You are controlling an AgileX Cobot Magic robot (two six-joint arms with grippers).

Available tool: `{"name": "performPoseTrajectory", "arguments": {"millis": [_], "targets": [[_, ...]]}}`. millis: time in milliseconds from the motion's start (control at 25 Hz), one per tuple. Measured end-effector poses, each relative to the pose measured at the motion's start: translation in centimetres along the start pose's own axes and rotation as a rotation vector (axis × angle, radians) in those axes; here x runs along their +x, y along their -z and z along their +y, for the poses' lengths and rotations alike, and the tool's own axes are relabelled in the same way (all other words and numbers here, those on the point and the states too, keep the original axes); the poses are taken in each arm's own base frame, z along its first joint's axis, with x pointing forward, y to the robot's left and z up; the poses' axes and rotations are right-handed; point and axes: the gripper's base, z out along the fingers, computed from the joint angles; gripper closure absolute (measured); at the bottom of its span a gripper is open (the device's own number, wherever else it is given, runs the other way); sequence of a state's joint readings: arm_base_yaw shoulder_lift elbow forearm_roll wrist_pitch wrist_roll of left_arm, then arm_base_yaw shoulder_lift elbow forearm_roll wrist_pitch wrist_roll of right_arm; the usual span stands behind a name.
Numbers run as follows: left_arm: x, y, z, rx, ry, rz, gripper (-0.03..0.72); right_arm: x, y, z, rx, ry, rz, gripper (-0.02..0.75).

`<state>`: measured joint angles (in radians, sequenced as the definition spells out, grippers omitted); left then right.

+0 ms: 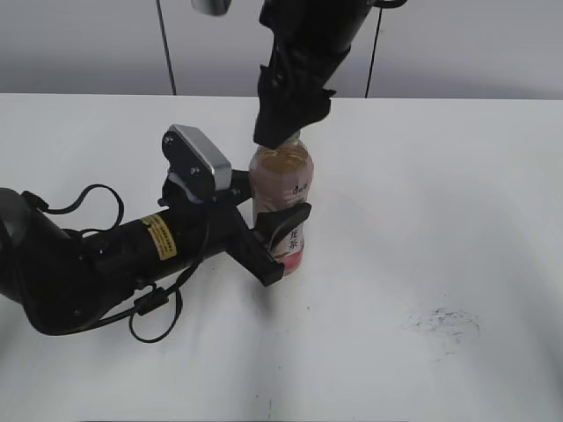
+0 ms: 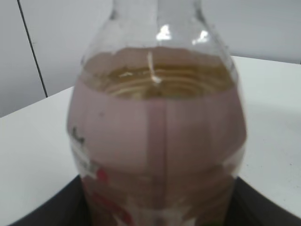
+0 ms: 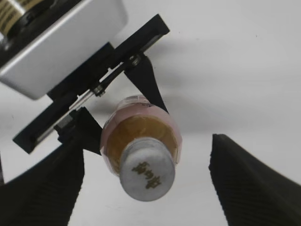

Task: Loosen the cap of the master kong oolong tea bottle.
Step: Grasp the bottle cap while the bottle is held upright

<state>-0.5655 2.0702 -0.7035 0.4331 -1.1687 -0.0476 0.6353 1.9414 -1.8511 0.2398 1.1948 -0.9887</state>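
The master kong oolong tea bottle [image 1: 283, 180] stands upright on the white table, amber tea showing above its pink label. My left gripper [image 1: 281, 233] is shut on the bottle's lower body. In the left wrist view the bottle [image 2: 160, 132] fills the frame between the dark fingers of the left gripper [image 2: 160, 212]. My right gripper [image 1: 286, 132] hangs right above the bottle's top and hides the cap in the exterior view. In the right wrist view the white cap [image 3: 146, 175] with its dark mark sits between the fingers of the open right gripper [image 3: 148, 193], touching neither.
The white table [image 1: 457, 202] stretches around the bottle. A dark scuff mark [image 1: 444, 323] lies at the front right. The left arm's body and cables [image 1: 106, 264] lie across the table's left side. A grey wall runs behind.
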Motion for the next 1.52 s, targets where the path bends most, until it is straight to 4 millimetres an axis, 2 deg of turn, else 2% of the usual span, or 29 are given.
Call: {"name": "performPoseTrajectory", "arguments": {"millis": [240,320,440,720,960,1440,1520], "targets": [[0.0,0.0,-0.4,0.045,-0.021,-0.001,0.3,-0.9,2.7,-0.5,0.067,-0.557,-0.046,0.16],[0.0,0.0,-0.4,0.046,-0.022,-0.001,0.3,-0.7,3.0,-0.8,0.102,-0.774,-0.039,0.164],[0.0,0.0,-0.4,0.046,-0.019,-0.001,0.3,-0.5,3.0,-0.9,0.117,-0.964,-0.035,0.165],[0.0,0.0,-0.4,0.047,-0.02,-0.001,0.3,-0.7,2.7,-0.6,0.082,-1.055,-0.043,0.176],[0.0,0.0,-0.4,0.048,-0.02,-0.001,0.3,-0.3,0.6,0.6,0.066,-1.055,0.042,0.185],[0.0,0.0,-0.4,0.049,-0.02,-0.001,0.3,0.1,-0.3,1.2,0.058,-1.075,0.085,0.223],[0.0,0.0,-0.4,0.05,-0.02,-0.001,0.3,0.1,-0.3,1.2,0.058,-1.076,0.085,0.247]]}}
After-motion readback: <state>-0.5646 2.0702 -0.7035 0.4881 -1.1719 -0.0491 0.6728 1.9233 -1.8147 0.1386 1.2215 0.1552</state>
